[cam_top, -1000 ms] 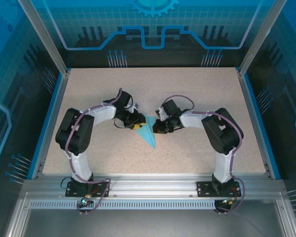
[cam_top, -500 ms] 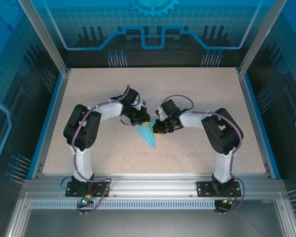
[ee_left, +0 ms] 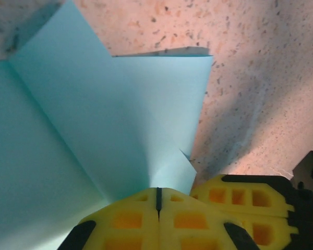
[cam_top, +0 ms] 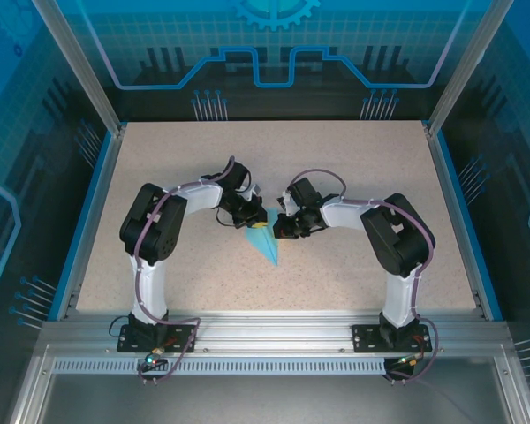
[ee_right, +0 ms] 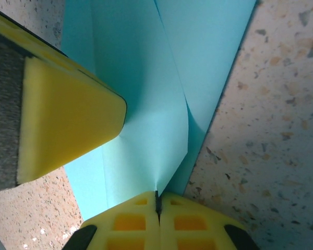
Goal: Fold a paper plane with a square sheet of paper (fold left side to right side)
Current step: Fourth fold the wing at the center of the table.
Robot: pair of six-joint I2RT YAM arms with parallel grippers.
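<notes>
Just left of centre in the top view, the left gripper (cam_top: 259, 222) has its jaws pressed together on the blue paper (cam_top: 266, 247), at the wide upper end. The paper's long axis runs down-right to its tip. The right gripper (cam_top: 280, 231) is equally near and pinches the same end from the right.

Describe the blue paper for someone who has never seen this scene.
Find the middle of the speckled beige table, where the two arms meet. Their yellow jaws pinch the blue paper, a creased dart pointing toward the near edge. Nothing beside it is blue.
</notes>
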